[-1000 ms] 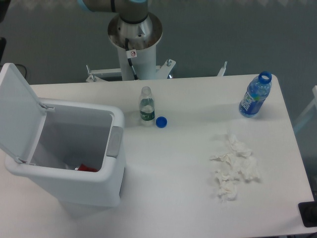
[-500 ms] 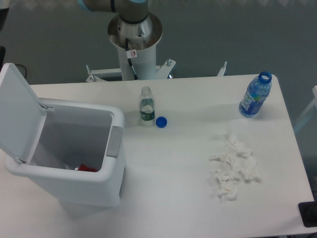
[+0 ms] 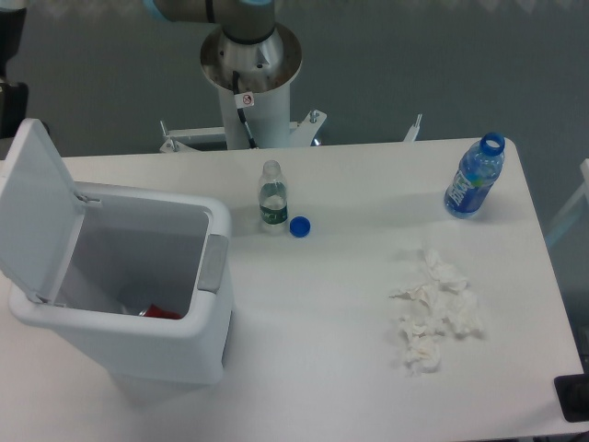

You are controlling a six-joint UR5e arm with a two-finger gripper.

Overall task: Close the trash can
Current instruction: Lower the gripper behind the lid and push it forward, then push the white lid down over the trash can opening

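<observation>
White tabletop (image 3: 322, 322) is filling the frame; the trash can (image 3: 138, 313) is sitting lower left, lid (image 3: 35, 212) standing open. Gripper (image 3: 9, 55) is peeking in upper left, its state unreadable. Bottle labels are illegible.

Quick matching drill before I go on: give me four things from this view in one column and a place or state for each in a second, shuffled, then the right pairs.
Things:
1. trash can lid
2. blue bottle
3. loose blue cap
4. crumpled tissues

Places or states:
A. lying on the table just right of the small clear bottle
B. swung up, standing open at the bin's left side
C. standing uncapped near the table's far right corner
D. heaped on the right part of the table, nearer the camera

Pairs: 1-B, 2-C, 3-A, 4-D
</observation>
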